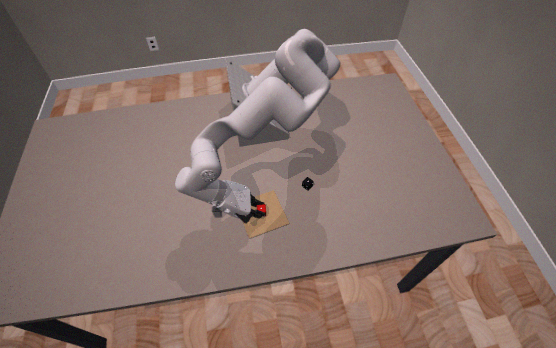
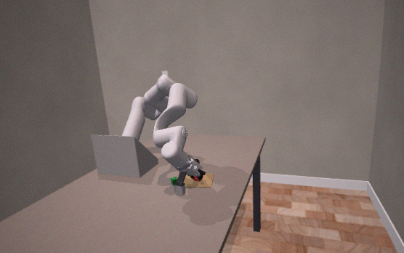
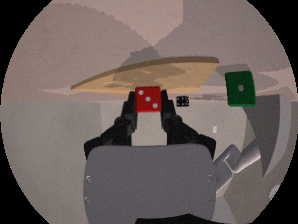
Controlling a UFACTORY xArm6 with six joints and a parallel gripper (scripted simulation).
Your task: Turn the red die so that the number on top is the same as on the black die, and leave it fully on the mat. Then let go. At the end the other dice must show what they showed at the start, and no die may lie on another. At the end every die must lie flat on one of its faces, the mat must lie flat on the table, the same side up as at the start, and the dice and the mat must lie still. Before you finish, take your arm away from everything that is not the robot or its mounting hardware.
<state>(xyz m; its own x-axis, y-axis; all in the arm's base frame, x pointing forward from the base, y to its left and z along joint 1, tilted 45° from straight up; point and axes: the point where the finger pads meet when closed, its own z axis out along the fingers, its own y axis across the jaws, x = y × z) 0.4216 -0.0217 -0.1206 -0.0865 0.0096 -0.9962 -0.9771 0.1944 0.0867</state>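
Observation:
My gripper (image 1: 256, 210) is shut on the red die (image 1: 261, 209), reaching in low and nearly level over the tan mat (image 1: 266, 214). In the wrist view the red die (image 3: 148, 100) sits between the two dark fingertips, with the mat (image 3: 149, 75) beyond it. The face toward the wrist camera shows three white pips. The black die (image 1: 307, 183) lies on the table to the right of the mat; it is small in the wrist view (image 3: 181, 100). In the exterior view the red die (image 2: 196, 178) is at the mat (image 2: 199, 182), low over it or touching it.
A green die (image 3: 240, 88) lies on the table beside the mat, partly hidden by the arm in the exterior view (image 2: 174, 179). A grey box (image 2: 116, 155) holds the arm's base at the table's back. The table's front edge is near the mat.

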